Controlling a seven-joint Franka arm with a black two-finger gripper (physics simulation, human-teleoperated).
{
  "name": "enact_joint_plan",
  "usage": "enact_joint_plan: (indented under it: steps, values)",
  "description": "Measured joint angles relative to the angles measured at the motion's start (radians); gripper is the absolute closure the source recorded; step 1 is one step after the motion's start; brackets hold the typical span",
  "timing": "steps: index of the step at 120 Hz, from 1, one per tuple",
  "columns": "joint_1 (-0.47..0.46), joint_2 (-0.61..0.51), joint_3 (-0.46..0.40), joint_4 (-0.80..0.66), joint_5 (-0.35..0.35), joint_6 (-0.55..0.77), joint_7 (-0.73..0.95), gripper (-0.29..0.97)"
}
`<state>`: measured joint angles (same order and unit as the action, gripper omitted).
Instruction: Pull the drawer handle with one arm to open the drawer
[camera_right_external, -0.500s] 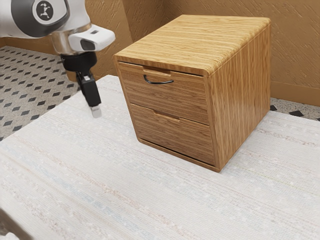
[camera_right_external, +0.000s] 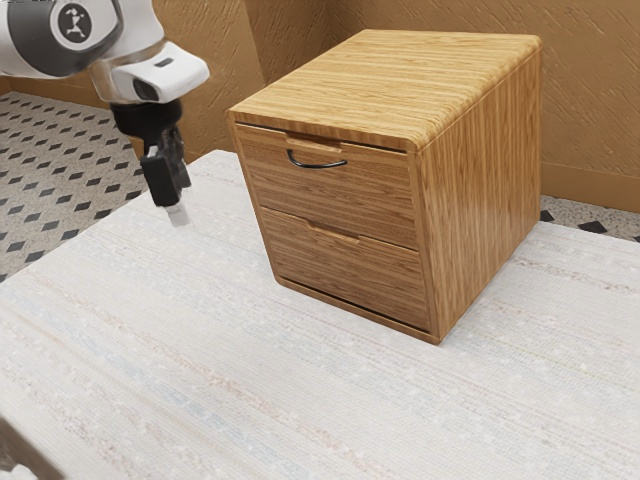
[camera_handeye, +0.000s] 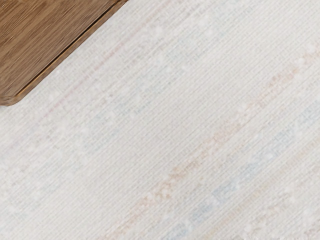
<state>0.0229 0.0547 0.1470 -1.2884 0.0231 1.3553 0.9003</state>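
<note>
our hand hangs above the table, well apart from the drawer handle

our hand points down over the pale woven table, off toward the exterior view's left of the wooden cabinet; seen edge-on, we cannot tell whether it is released or clenched. our arm is cut off by the upper left edge. the thin dark drawer handle sits high on the top drawer, whose front lies flush with the cabinet face, above the lower drawer. tiled floor shows behind. from the wrist, a blurred wooden corner of the cabinet sits on the table; which corner is hard to make out.
</note>
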Motion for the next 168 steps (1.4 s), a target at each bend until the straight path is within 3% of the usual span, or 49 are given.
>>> enact_joint_plan:
  steps: [23, 41, 92, 129, 168]
  values:
    - [0.06, 0.004, 0.004, -0.011, 0.001, 0.106, 0.276, 0.0]
    - [0.048, 0.019, -0.003, -0.001, -0.024, 0.146, 0.44, 0.0]
    - [0.036, 0.041, -0.041, -0.022, -0.134, 0.329, 0.744, 0.04]
    - [0.028, 0.076, -0.041, -0.025, -0.194, 0.413, 0.864, 0.39]
    - [0.029, 0.098, -0.041, -0.023, -0.29, 0.455, 0.947, 0.5]
